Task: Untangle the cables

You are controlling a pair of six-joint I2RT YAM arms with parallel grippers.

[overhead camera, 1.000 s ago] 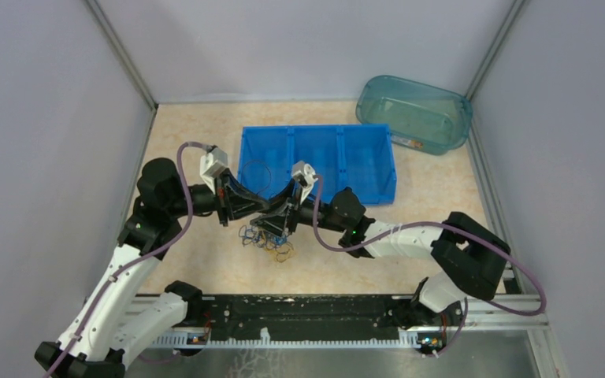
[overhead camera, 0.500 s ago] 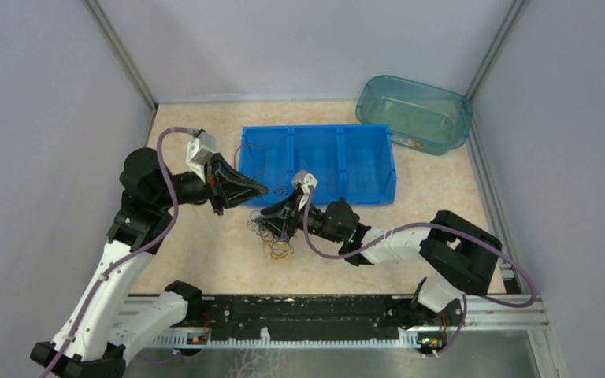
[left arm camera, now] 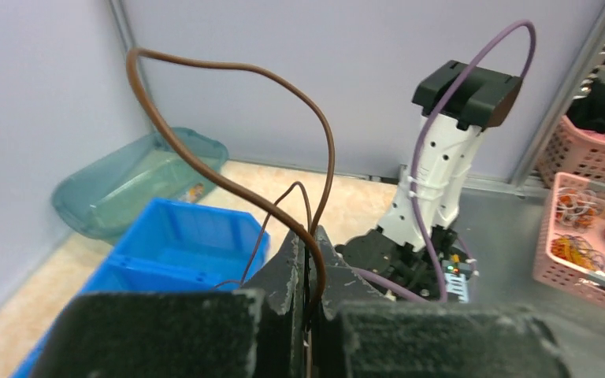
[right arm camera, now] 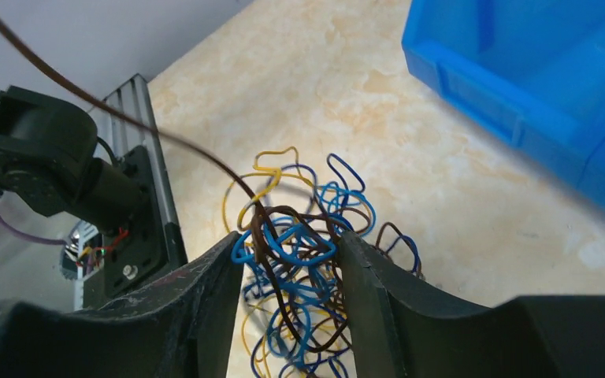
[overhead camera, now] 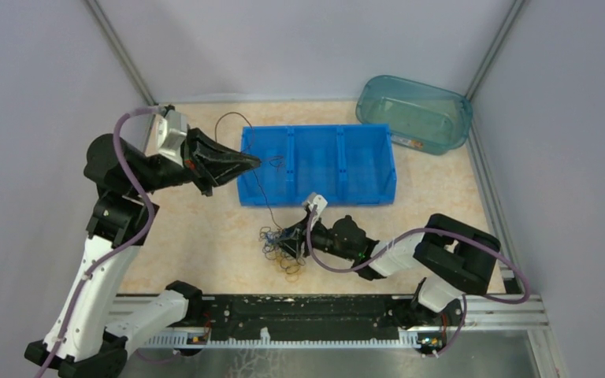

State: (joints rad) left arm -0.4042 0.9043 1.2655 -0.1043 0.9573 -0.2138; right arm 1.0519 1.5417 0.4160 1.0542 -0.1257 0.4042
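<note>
Top view: left gripper hangs over the left end of the blue bin, pinched on a brown cable. The cable runs toward 5 o'clock into the tangle on the table. Right gripper is at the tangle, with the bin at its 12 and the teal tub at 1.

Left wrist: we see the left gripper closed on the brown cable, which loops up toward 11.

Right wrist: right gripper squeezes the blue, yellow and brown tangle from both sides. The brown cable leaves toward 10.
</note>
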